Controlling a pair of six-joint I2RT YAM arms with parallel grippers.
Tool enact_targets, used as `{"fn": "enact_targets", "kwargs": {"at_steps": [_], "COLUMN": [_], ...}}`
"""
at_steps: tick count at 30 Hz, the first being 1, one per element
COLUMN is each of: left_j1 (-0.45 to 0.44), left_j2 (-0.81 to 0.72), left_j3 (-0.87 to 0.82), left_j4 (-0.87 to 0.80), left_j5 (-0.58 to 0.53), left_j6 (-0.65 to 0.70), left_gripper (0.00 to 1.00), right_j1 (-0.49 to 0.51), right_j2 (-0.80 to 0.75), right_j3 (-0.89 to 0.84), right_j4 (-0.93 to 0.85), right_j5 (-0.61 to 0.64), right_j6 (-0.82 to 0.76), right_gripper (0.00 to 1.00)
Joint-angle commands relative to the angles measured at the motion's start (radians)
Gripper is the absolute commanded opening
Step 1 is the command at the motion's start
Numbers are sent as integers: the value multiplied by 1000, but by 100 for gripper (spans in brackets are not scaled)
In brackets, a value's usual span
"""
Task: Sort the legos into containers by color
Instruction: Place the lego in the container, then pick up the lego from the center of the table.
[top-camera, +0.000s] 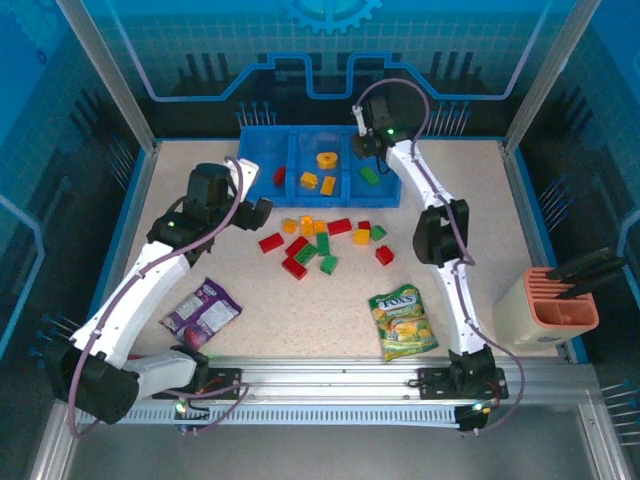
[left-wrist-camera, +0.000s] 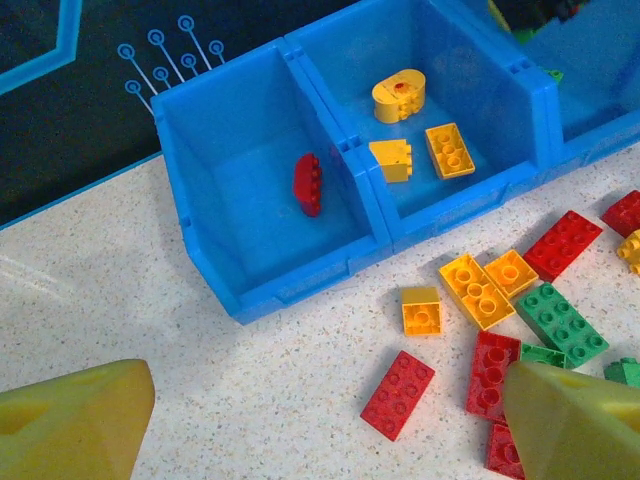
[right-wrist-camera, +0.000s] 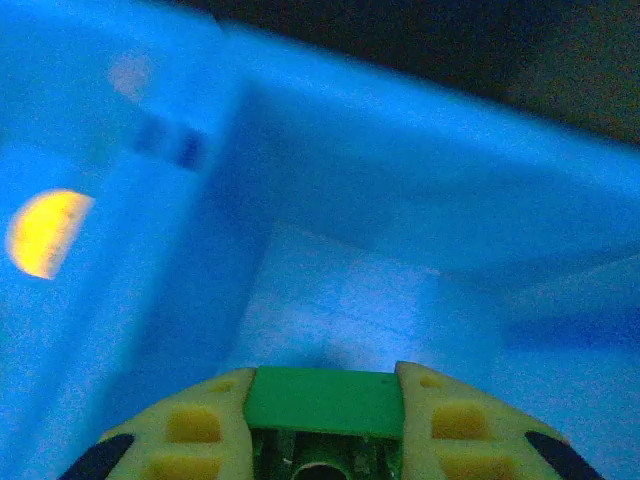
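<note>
Right end effector (right-wrist-camera: 322, 418) is clamped on a green lego (right-wrist-camera: 320, 400), held over the blue tray's (left-wrist-camera: 290, 285) right compartment, presumably for a colour-matched drop. Left end effector (left-wrist-camera: 320, 435) is held spread above the desk (left-wrist-camera: 200, 350), likely readied for the loose legos (left-wrist-camera: 480, 290).

Your left arm (top-camera: 150, 272) bends in toward the middle, with the left gripper (top-camera: 262, 211) pointing right, jaws spread wide. Your right arm (top-camera: 415, 180) stretches to the far side, with the right gripper (right-wrist-camera: 322, 388) pinched on a green brick (right-wrist-camera: 320, 403).
</note>
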Motion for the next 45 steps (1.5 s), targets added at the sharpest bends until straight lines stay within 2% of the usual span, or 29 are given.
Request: {"fn": "enact_targets", "kwargs": {"at_steps": [1, 9, 11, 17, 20, 23, 26, 31, 39, 42, 45], "left_j1": [14, 16, 16, 17, 16, 17, 17, 18, 20, 23, 25], "left_j2": [1, -2, 2, 8, -4, -11, -11, -20, -23, -22, -22], "left_j3": [-5, -19, -19, -8, -21, -34, -36, -40, -42, -43, -44], "left_j4": [35, 46, 52, 39, 53, 71, 70, 73, 79, 79, 77], "left_j5": [-4, 5, 9, 34, 38, 37, 45, 61, 65, 74, 83], "left_j6": [29, 20, 18, 0, -7, -9, -17, -24, -40, -39, -41], "left_gripper": [91, 91, 91, 91, 91, 92, 92, 93, 96, 96, 97], "right_j1": [-30, -37, -33, -23, -13, -11, -3, 10, 25, 37, 38], "right_j2": [13, 10, -20, -144, -200, -285, -381, -512, -757, -826, -827], "right_j3": [7, -47, -80, -194, -230, -318, -421, -566, -983, -1143, -1200], "right_j4": [-6, 23, 35, 55, 41, 66, 103, 85, 133, 234, 224], "right_j5": [-34, -26, -33, -68, -82, -125, -114, -117, -163, -223, -232], "right_j6": [-20, -44, -47, -32, -13, 48, 86, 126, 286, 255, 167], "right_gripper": [26, 38, 40, 54, 53, 48, 42, 41, 42, 44, 47]}}
